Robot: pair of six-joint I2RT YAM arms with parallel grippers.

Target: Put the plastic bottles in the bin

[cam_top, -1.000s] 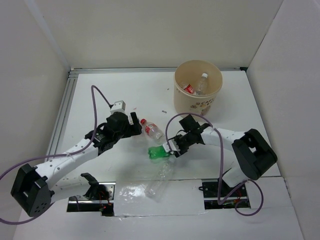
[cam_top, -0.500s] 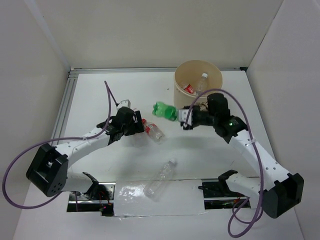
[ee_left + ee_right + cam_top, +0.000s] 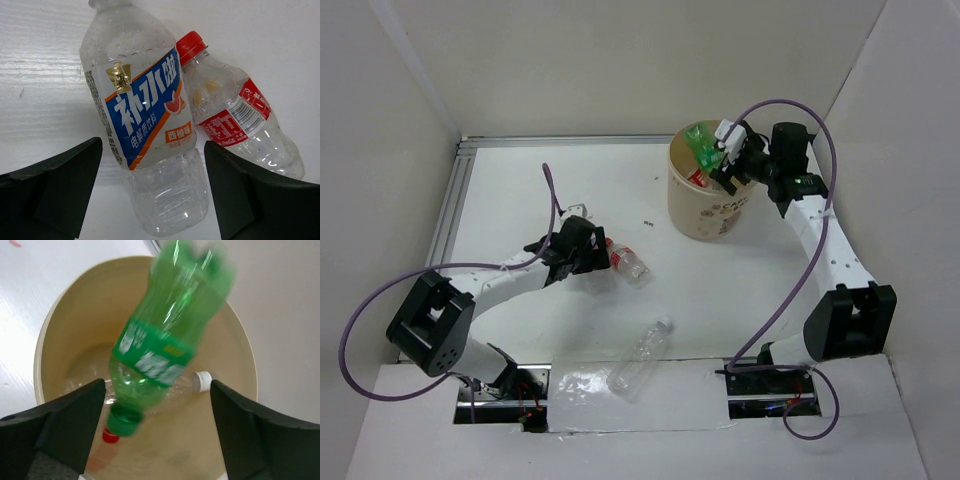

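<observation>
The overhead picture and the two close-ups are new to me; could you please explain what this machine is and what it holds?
Two robot arms are bolted at the near edge of the table. The wide picture looks down from above and behind them; each close-up comes from a wrist camera, its dark fingers in the bottom corners. The left gripper stands open astride a clear blue-labelled bottle, not touching it; a red-capped bottle lies beside. Another clear bottle lies nearer the bases. The right gripper is open over the tan bin; the green bottle, blurred, points cap-down between its fingers, seemingly loose. Nothing is gripped.
</observation>
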